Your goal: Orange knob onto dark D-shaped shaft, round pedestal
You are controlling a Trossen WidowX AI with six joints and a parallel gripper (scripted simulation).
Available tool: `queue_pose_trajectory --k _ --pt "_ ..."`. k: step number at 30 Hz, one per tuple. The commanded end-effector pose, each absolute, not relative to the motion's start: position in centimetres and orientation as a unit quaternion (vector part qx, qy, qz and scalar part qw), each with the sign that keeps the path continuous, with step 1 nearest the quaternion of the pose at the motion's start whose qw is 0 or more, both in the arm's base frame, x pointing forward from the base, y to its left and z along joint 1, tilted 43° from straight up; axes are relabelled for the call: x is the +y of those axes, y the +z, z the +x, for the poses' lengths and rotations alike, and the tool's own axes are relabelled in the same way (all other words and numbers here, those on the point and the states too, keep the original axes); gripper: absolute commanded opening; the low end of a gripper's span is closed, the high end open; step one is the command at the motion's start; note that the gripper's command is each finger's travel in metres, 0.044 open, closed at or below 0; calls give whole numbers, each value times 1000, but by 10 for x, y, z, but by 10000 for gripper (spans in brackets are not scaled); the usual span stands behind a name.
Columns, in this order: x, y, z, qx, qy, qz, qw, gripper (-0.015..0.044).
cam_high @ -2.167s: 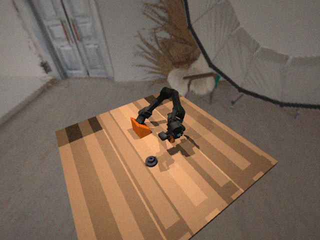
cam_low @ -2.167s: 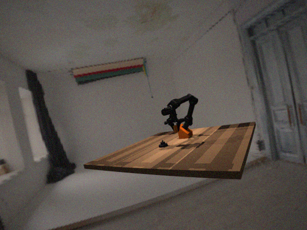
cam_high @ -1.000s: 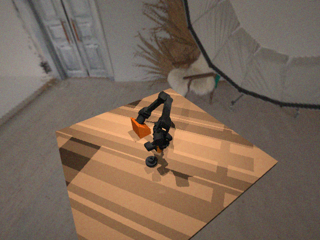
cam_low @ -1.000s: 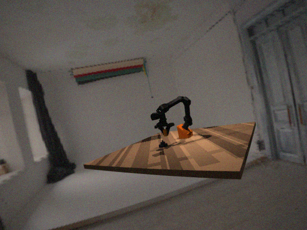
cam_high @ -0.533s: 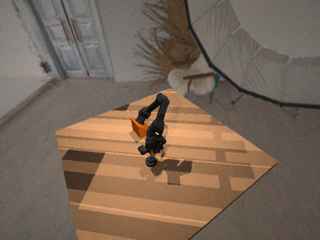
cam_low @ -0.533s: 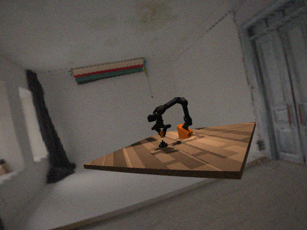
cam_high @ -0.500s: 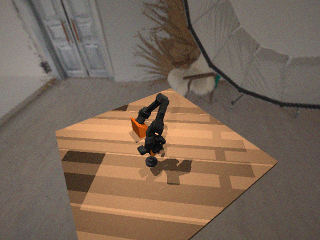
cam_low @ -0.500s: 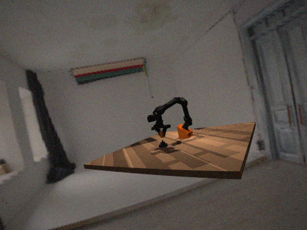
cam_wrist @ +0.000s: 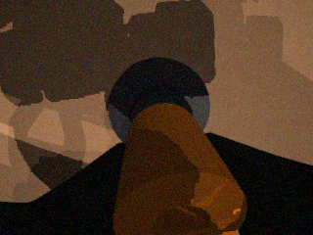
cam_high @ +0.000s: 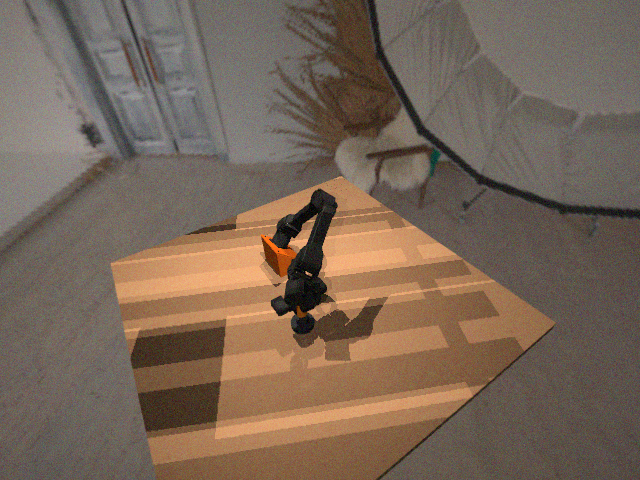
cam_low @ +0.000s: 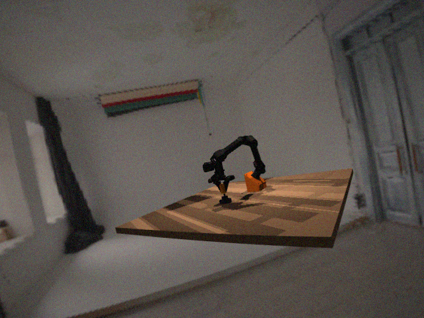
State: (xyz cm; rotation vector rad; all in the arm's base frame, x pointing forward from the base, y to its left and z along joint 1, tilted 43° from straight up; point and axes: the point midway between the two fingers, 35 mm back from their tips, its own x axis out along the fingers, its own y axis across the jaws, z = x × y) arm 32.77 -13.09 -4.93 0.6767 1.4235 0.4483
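— Above the dark round pedestal [cam_high: 302,324] [cam_low: 225,200] [cam_wrist: 201,110], from the top, what is seen?
— The orange tapered knob [cam_high: 301,312] [cam_low: 222,188] [cam_wrist: 161,147] is held beneath the bent black arm [cam_high: 318,232] [cam_low: 236,145].
— From outside?
— The black tool [cam_high: 301,308] [cam_low: 222,186] [cam_wrist: 166,145] is pointed downward, clamped on the knob.
— By the wrist?
— The shaft is hidden; jamming could be caused by misaligned flats.
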Motion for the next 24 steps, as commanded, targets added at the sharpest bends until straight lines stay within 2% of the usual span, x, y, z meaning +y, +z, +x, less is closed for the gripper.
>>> queue_pose_trajectory --k 1,24 --pt "-126 -57 328 634 197 307 682 0" --pt "-127 -57 330 633 201 303 684 0"
